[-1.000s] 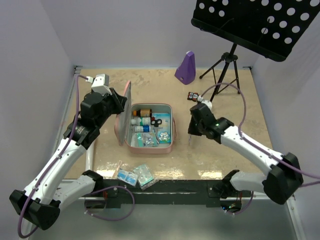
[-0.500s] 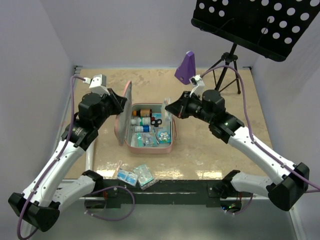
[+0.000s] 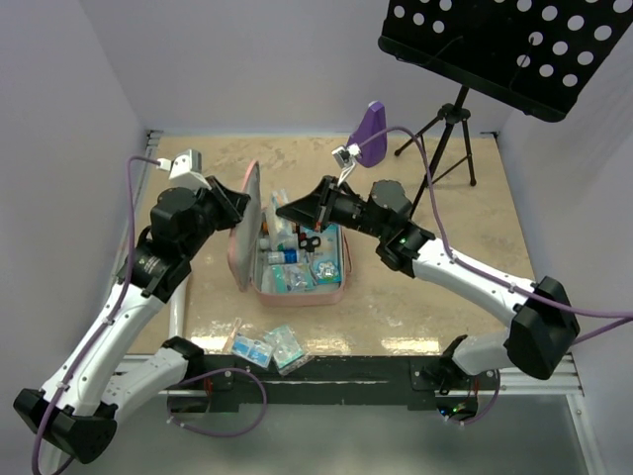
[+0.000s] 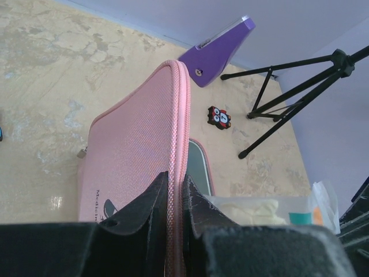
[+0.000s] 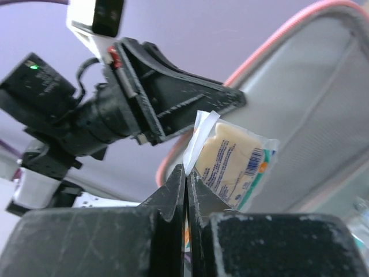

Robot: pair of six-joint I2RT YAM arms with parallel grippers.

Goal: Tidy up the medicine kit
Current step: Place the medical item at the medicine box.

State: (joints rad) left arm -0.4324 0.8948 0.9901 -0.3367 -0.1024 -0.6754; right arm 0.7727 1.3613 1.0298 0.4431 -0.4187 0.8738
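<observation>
Pink kit (image 3: 297,294) sits open mid-table seen from above, with bottles (image 3: 279,256), scissors (image 3: 309,240) and packs inside, and the lid (image 3: 244,223) upright on its left. Left wrist: left gripper (image 4: 174,180) pinching the lid's rim, "Medicin…" printed there. Right wrist: right gripper (image 5: 185,173) squeezed onto a clear packet (image 5: 230,156), barcode showing, print unreadable.

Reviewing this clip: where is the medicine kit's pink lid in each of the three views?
Top external: lid stands upright, centre-left, beside the kit's base.
Left wrist: lid fills the centre, pink outside showing.
Right wrist: lid at upper right, grey lining, pink rim, behind the packet.
Shared landmark: the left claw pinching the lid's edge, seen in all three.
</observation>
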